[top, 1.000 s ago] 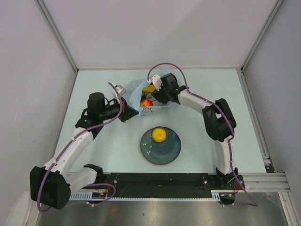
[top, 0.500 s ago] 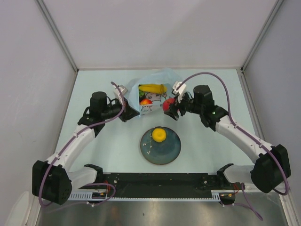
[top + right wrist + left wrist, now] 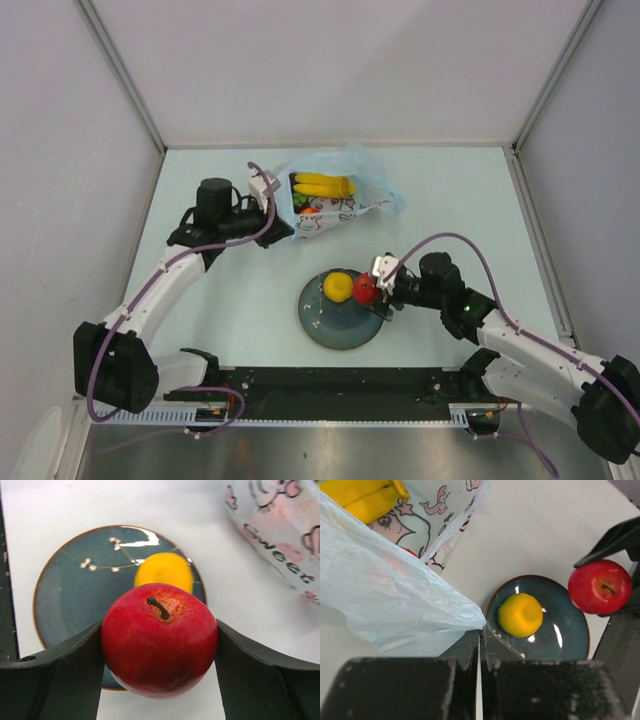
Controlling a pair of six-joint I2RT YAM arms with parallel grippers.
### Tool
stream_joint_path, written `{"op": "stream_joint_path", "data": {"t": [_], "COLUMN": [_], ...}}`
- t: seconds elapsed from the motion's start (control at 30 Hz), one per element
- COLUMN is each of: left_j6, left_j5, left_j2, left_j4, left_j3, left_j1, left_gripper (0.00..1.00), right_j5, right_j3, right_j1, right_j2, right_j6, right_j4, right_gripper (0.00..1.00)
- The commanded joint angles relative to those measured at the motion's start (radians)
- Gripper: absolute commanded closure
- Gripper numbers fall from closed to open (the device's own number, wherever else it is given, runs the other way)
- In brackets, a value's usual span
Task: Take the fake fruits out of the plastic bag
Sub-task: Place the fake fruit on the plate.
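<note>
While the right gripper (image 3: 366, 291) clamps the red apple (image 3: 159, 640) between its two fingers, the fruit hangs over the right rim of the dark teal plate (image 3: 335, 332) at the lower centre of the top view. A yellow round fruit (image 3: 337, 286) lies on the plate, just left of the apple. At upper centre, the plastic bag (image 3: 372, 188) lies on the table (image 3: 470, 210) with the banana bunch (image 3: 322, 185) showing at its mouth. The left gripper (image 3: 277, 225) is pinched tight on the bag's left edge.
</note>
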Motion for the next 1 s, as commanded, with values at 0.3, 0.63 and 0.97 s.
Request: {"op": "stream_joint_path", "data": {"t": [0.3, 0.63, 0.97], "left_j6": [0.144, 0.093, 0.038], "left_j5": [-0.054, -0.042, -0.004], "left_j2": [0.049, 0.055, 0.044], "left_j4": [-0.111, -0.042, -0.031], "left_j3": [0.113, 0.128, 0.117], "left_j1": [0.008, 0.008, 0.011], "left_gripper": [1.0, 1.0, 1.0], "right_j5": [0.201, 0.271, 0.361], "right_j3": [-0.144, -0.15, -0.175], "right_j1": [0.117, 0.128, 0.131], "right_j2": [-0.003, 0.096, 0.175], "right_j6": [0.12, 0.272, 0.332], "right_j4": [0.249, 0.292, 0.358], "right_gripper": [0.6, 0.59, 0.57]}}
